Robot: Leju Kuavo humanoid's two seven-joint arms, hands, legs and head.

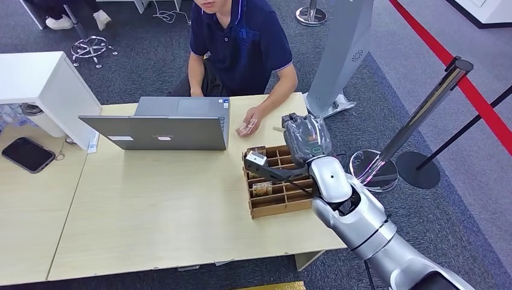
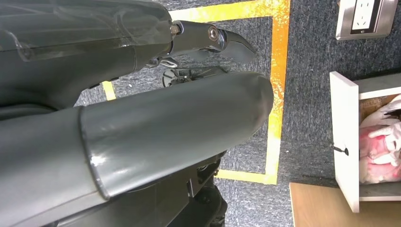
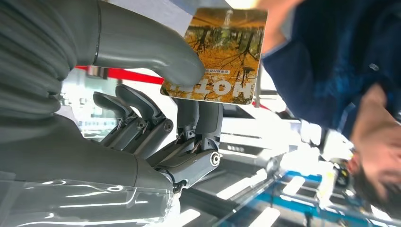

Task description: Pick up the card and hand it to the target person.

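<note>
From my station I see the right hand (image 3: pixel 156 118) pinching the card (image 3: pixel 218 54) between its thumb and fingers, raised over the wooden divided box (image 1: pixel 275 196) on the table (image 1: pixel 157 217), towards the person (image 1: pixel 241 42) seated beyond it. In the head view the card itself shows as a thin pale edge to the left of the hand's plastic-wrapped back. The person's hand (image 1: pixel 249 125) rests on the table just beyond the box, beside the laptop (image 1: pixel 160 124). The left hand (image 2: pixel 142 127) hangs over carpet; I cannot tell how its fingers lie.
</note>
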